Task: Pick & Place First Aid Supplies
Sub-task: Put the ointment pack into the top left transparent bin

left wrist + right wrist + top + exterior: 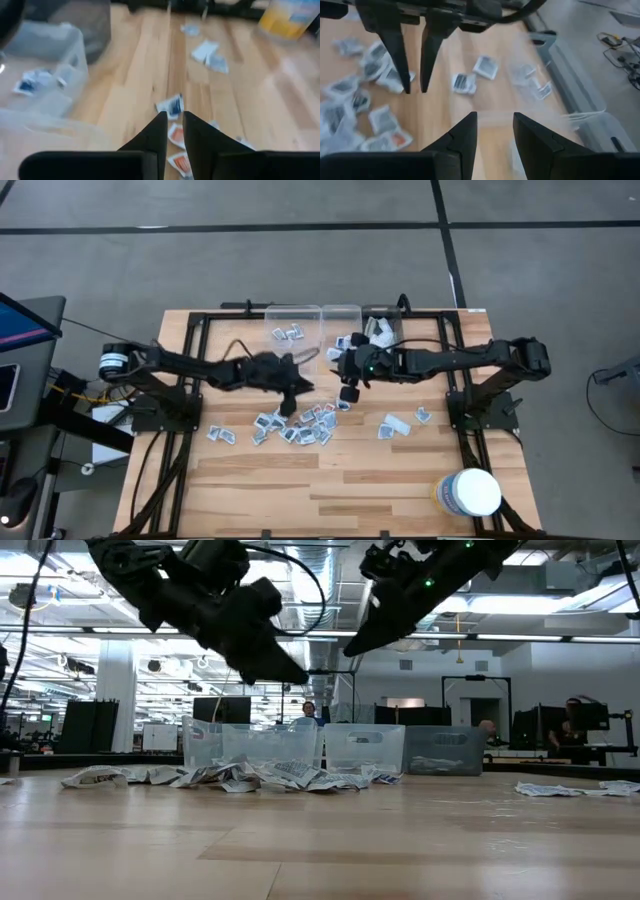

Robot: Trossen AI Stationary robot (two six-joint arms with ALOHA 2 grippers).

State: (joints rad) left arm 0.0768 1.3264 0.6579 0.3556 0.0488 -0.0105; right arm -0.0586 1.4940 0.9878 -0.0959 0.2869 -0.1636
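Observation:
The first aid supplies are small flat packets heaped in a pile (293, 426) on the wooden table, with a few more (397, 425) to the right. Some lie in the clear bins (292, 330) at the far edge. My left gripper (300, 388) hovers over the far side of the pile, pointing toward the table's right; its fingers (159, 131) stand slightly apart with nothing between them. My right gripper (341, 372) faces it from the right, in front of the bins, open and empty (495, 131). In the low view both grippers (298, 676) (355, 648) hang well above the table.
A big white round tub (468, 492) with a blue-yellow label stands at the near right corner. Two clear bins (300, 748) and a dark grey one line the far edge. The two grippers' tips are close together above the table's middle. Bare wood (300, 490) lies toward the near edge.

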